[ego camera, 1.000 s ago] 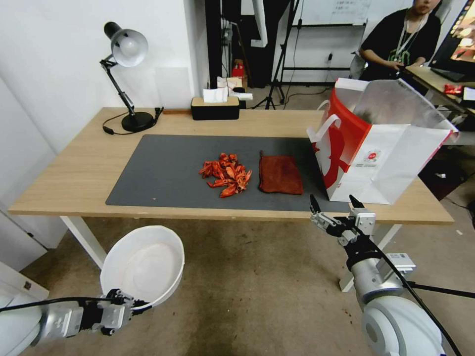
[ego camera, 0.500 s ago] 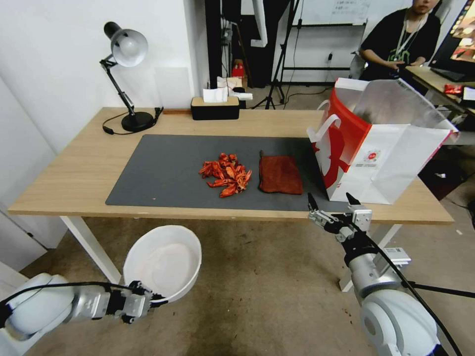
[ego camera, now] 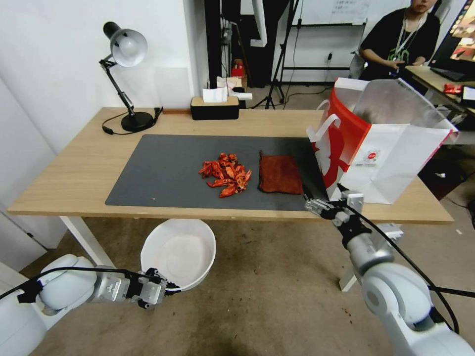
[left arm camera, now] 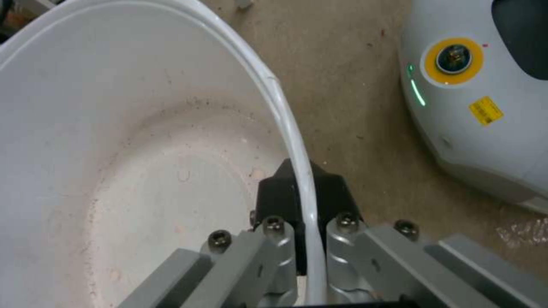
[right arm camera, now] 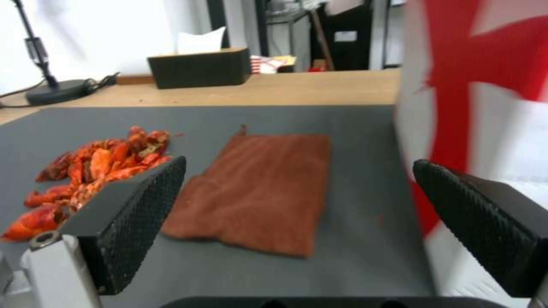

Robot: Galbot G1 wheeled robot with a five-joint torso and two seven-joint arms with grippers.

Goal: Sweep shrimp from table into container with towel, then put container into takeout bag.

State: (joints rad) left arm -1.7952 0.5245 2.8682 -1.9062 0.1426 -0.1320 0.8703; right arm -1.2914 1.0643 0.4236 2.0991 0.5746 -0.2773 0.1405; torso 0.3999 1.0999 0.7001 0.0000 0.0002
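The long light-wood table [ego camera: 74,173] with its dark grey mat [ego camera: 163,173] carries everything yet to be handled. At its right end stands the large white paper takeout bag [ego camera: 396,163] with red side panels, mouth open upward, likely so that the bowl can be lowered in later.

The round white plastic container [ego camera: 179,252] hangs below the table's near edge, its mouth up, a fit place to catch what is swept off. The left gripper [left arm camera: 302,205] is clamped on its rim, one finger inside the wall and one outside.

The rust-brown cloth towel [ego camera: 280,174] lies flat on the mat, just right of the heap of red-orange shrimp [ego camera: 226,174]. The right gripper [ego camera: 327,201] hovers at the table's near edge, jaws wide apart, facing the towel.

Against half a second ago, the container has moved right and closer under the edge, and the right gripper has advanced toward the towel.
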